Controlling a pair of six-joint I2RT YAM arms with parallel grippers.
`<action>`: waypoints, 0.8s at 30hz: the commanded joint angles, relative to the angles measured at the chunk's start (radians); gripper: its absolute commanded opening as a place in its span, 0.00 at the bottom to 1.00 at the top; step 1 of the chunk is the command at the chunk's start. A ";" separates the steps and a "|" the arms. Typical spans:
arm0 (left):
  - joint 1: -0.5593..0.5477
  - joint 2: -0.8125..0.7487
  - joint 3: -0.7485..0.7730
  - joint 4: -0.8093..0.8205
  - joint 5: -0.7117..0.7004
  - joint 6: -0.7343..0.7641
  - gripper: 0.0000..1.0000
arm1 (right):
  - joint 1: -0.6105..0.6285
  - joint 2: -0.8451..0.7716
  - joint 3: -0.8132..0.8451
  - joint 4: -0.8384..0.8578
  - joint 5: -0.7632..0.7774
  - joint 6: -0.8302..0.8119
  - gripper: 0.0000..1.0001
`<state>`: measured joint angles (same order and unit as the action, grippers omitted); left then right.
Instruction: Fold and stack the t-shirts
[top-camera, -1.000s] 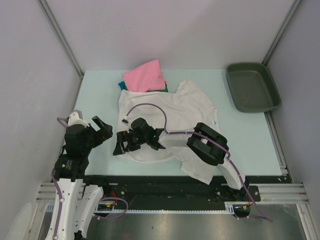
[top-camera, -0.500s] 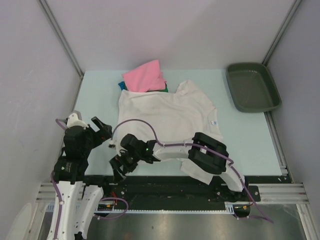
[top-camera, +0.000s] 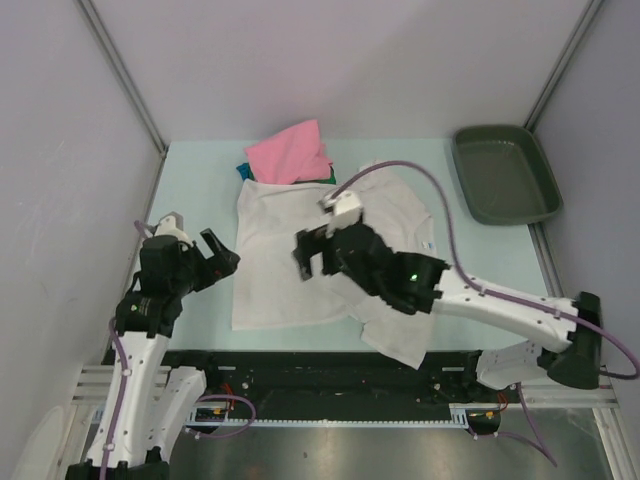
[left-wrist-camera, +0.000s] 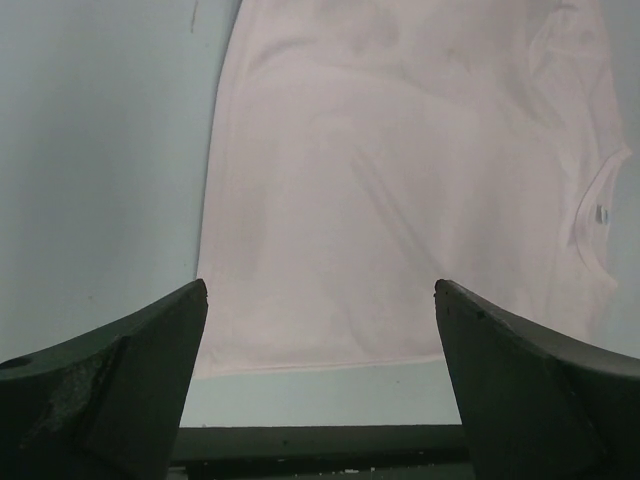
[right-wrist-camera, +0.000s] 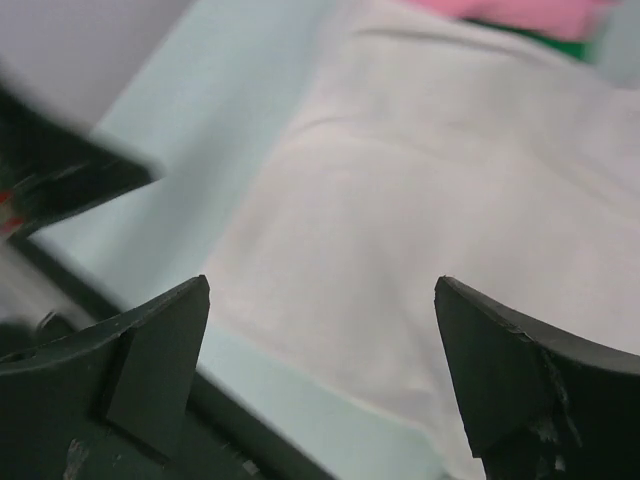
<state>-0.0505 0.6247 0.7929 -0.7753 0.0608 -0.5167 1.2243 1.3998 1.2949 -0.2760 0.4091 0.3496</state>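
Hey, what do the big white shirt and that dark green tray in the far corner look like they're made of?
White t-shirt: soft matte cloth, probably a cotton knit. It lies limp on the table with shallow wrinkles and a stitched collar.
Tray: likely rigid moulded plastic with a dull, dark grey-green finish. It has a smooth rounded rim, an even colour and holds its shape.

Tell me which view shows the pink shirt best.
The top view: the whole pink shirt lies beyond the white shirt. The right wrist view catches only a blurred pink edge; the left wrist view shows none.
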 joint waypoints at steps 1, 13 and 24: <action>-0.021 0.065 -0.027 0.005 0.115 -0.022 1.00 | -0.221 -0.103 -0.110 -0.212 0.326 0.158 1.00; -0.149 0.259 -0.083 0.231 0.002 -0.175 1.00 | -0.839 -0.107 -0.261 0.108 -0.224 0.232 1.00; -0.149 0.329 -0.096 0.301 -0.010 -0.169 1.00 | -1.039 0.442 -0.063 0.550 -0.608 0.511 0.96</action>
<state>-0.1944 0.9447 0.7006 -0.5251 0.0715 -0.6773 0.2016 1.7527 1.1416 0.0750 -0.0410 0.7277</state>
